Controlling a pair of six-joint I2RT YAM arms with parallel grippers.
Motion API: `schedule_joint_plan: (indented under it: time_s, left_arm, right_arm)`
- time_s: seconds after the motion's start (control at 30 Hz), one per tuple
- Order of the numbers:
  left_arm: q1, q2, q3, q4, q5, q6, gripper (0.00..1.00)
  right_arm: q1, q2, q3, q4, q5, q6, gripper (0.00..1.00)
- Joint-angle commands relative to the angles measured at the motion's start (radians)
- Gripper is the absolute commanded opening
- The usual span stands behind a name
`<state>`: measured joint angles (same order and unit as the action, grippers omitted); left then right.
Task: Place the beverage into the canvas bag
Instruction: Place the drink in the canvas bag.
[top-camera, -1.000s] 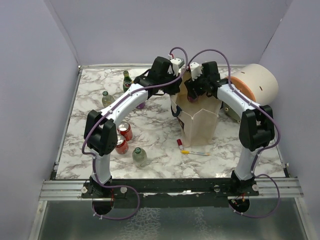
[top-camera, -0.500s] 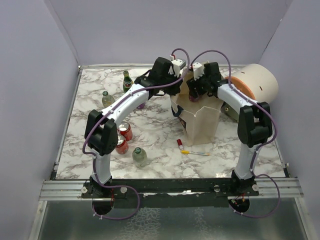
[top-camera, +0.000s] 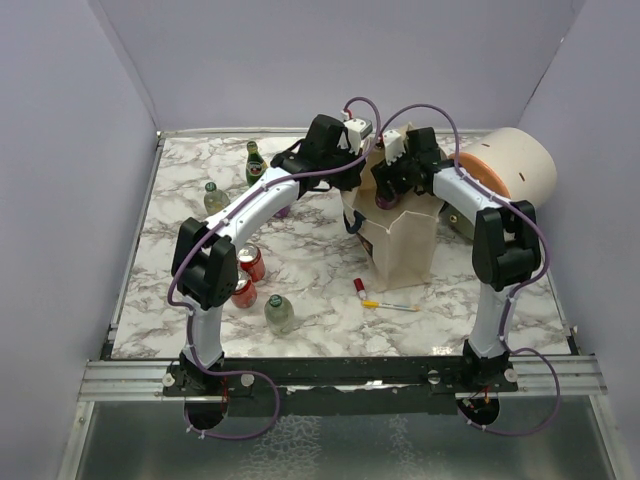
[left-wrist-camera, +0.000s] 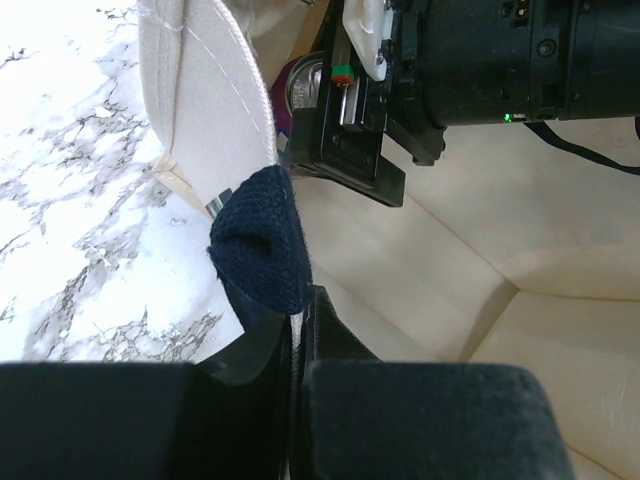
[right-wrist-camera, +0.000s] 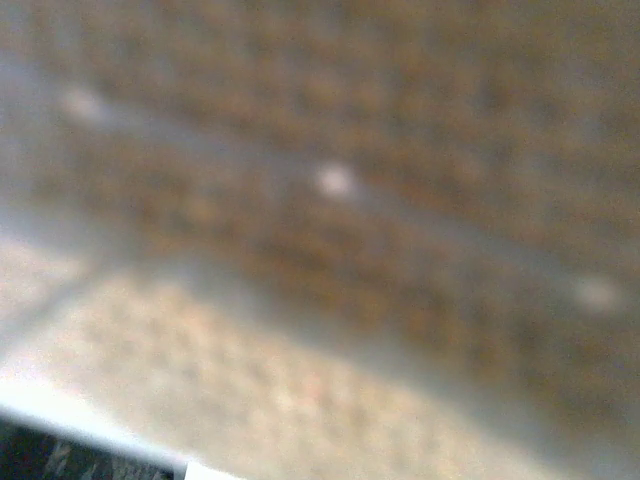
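Note:
The beige canvas bag (top-camera: 402, 240) stands upright at the middle right of the table. My left gripper (top-camera: 352, 168) is shut on the bag's navy handle (left-wrist-camera: 262, 245) at the rim and holds the mouth open. My right gripper (top-camera: 385, 188) is at the bag's mouth and is letting go of a purple beverage can (left-wrist-camera: 298, 88), seen in the left wrist view just inside the rim. The bag's pale inside (left-wrist-camera: 470, 260) shows below it. The right wrist view shows only blurred canvas (right-wrist-camera: 320, 200), with no fingers visible.
A cream-and-orange cylinder (top-camera: 512, 165) lies behind the bag at the right. Green bottles (top-camera: 254, 160) (top-camera: 213, 197) (top-camera: 279, 312) and two red cans (top-camera: 250, 262) (top-camera: 242, 291) stand at the left. Two markers (top-camera: 361, 288) (top-camera: 390, 305) lie in front of the bag.
My right gripper with the can has moved lower into the bag's mouth. My left gripper keeps its hold on the handle, and the bag has shifted a little.

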<state>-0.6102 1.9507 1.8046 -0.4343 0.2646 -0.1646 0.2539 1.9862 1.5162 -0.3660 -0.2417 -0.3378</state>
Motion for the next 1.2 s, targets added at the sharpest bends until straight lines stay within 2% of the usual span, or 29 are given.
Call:
schedule_joint_plan:
  time_s: [0.0,0.23,0.43,0.73,1.17]
  left_arm:
    - [-0.012,0.016,0.017,-0.003,0.022,0.014,0.0]
    - [-0.011,0.015,0.016,-0.003,0.019,0.026,0.0]
    - [-0.01,0.016,0.019,-0.003,0.019,0.029,0.0]
    - [-0.012,0.022,0.028,-0.003,0.015,0.026,0.0]
    - [-0.013,0.038,0.049,-0.004,-0.016,-0.014,0.0]
  right_arm:
    - [-0.011,0.053,0.05,-0.036,-0.01,-0.007,0.7]
    - [-0.011,0.078,0.076,-0.049,-0.006,-0.015,0.76]
    - [-0.011,0.052,0.074,-0.054,0.007,-0.03,0.85]
    - [-0.012,0.011,0.114,-0.088,-0.026,-0.029,0.92]
    - [-0.011,-0.069,0.123,-0.116,-0.037,-0.032,0.94]
